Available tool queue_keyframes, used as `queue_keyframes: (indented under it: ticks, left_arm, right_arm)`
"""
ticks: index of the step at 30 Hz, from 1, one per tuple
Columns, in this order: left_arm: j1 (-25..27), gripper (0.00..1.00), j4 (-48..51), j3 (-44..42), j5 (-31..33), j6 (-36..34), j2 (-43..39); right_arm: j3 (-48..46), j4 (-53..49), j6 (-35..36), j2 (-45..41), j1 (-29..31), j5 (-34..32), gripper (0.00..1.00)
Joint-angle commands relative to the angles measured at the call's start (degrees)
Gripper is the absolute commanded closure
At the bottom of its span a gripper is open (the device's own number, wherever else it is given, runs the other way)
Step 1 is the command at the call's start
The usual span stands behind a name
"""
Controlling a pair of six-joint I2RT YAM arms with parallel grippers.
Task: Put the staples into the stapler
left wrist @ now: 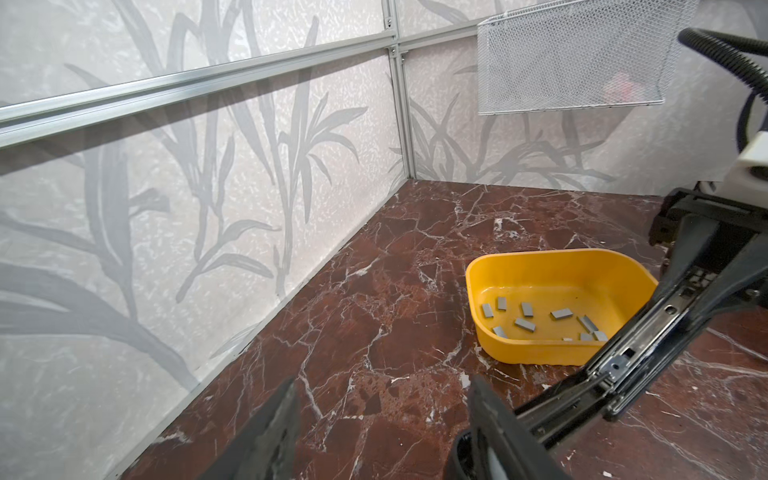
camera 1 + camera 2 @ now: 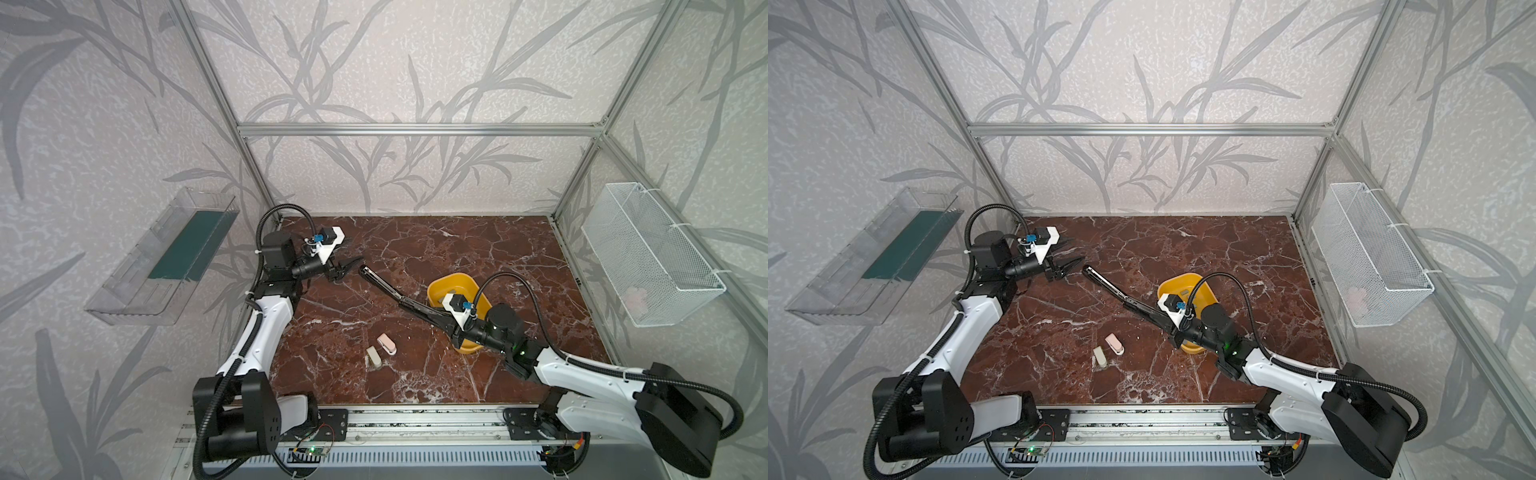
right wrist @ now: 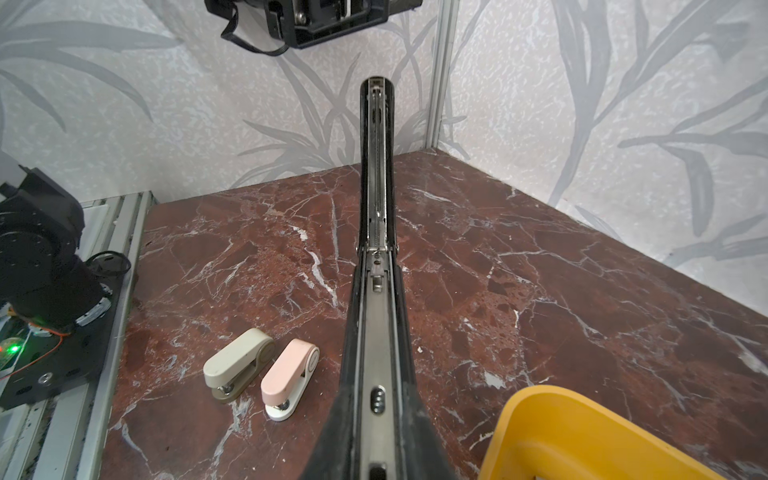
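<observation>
A clear plastic bin (image 2: 162,257) with a dark green panel inside hangs on the left wall. The left arm rises from the front rail and bends in over the 10 o'clock corner of the red marble table (image 2: 498,257). Its wrist is roughly level and aims toward 3 o'clock. The left gripper (image 1: 382,384) is spread wide and holds nothing. One finger sits just beside the rounded tip of the black stapler (image 2: 382,284); contact cannot be told.

The black stapler is a long full-size one, swung open almost flat. It is held clear of the table and runs toward 10 o'clock from the right gripper (image 2: 432,316). In the right wrist view its open steel channel and thin spring face the camera.

At 6 o'clock from its hinge, a beige mini stapler (image 2: 373,356) and a pink mini stapler (image 2: 386,344) lie side by side on the marble.

At 3 o'clock from the hinge stands a yellow tub (image 1: 540,262). The staples (image 1: 524,324), about eleven short flat grey strips, lie scattered on its floor.

The right gripper is pinched onto the base half of the black stapler. The right arm reaches in from 5 o'clock with its wrist over the tub.

A white mesh basket (image 2: 652,266) holding something pale and blurred hangs on the right wall.
</observation>
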State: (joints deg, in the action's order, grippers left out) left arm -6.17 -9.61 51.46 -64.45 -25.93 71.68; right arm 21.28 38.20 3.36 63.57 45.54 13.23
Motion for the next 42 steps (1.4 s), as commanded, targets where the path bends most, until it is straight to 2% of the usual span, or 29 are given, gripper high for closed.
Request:
queue_keyframes:
  ticks: [1, 10, 14, 18, 20, 22, 24, 28, 34, 42]
  left_arm:
    - [-0.22, 0.35, -1.54, 0.06, 2.13, -0.26, 0.05]
    - [-0.17, 0.35, -0.71, 0.30, 4.54, -0.59, 0.73]
    - [0.76, 0.35, 1.22, 0.84, 4.13, -2.61, 1.02]
    - [2.98, 0.36, 7.06, 1.16, 5.22, -9.09, 1.35]
    - [3.94, 0.36, 10.28, 2.03, 6.61, -11.73, 1.70]
    - [4.71, 0.37, 11.97, 2.67, 6.92, -12.66, 1.95]
    - [5.31, 0.37, 12.07, 2.79, 6.63, -12.72, 1.73]
    - [6.39, 0.37, 12.36, 2.66, 6.53, -13.37, 1.37]
    - [7.69, 0.38, 14.10, 2.90, 7.32, -14.93, 0.96]
    - [8.83, 0.38, 14.88, 3.21, 6.72, -15.47, 0.55]
  right_arm:
    - [2.89, 1.29, -1.66, -2.92, 0.67, -6.52, 1.00]
    - [4.21, -1.53, -0.64, -2.98, 5.20, -14.43, 1.00]
    - [5.03, -1.19, -1.02, 0.69, 11.04, -25.94, 1.00]
    - [7.62, 3.50, -0.27, 10.74, 19.02, -40.56, 1.00]
    - [9.43, 6.64, 1.52, 16.13, 21.39, -44.50, 1.00]
    - [11.88, 5.77, 1.86, 20.12, 22.77, -46.23, 1.00]
    - [12.52, 4.99, -2.84, 21.50, 22.61, -47.13, 1.00]
    - [13.35, 1.84, -6.66, 22.77, 21.51, -43.72, 1.00]
    - [14.73, 0.01, -9.59, 27.65, 21.47, -51.08, 1.00]
    - [17.80, -1.50, -13.37, 36.08, 21.49, -51.33, 1.00]
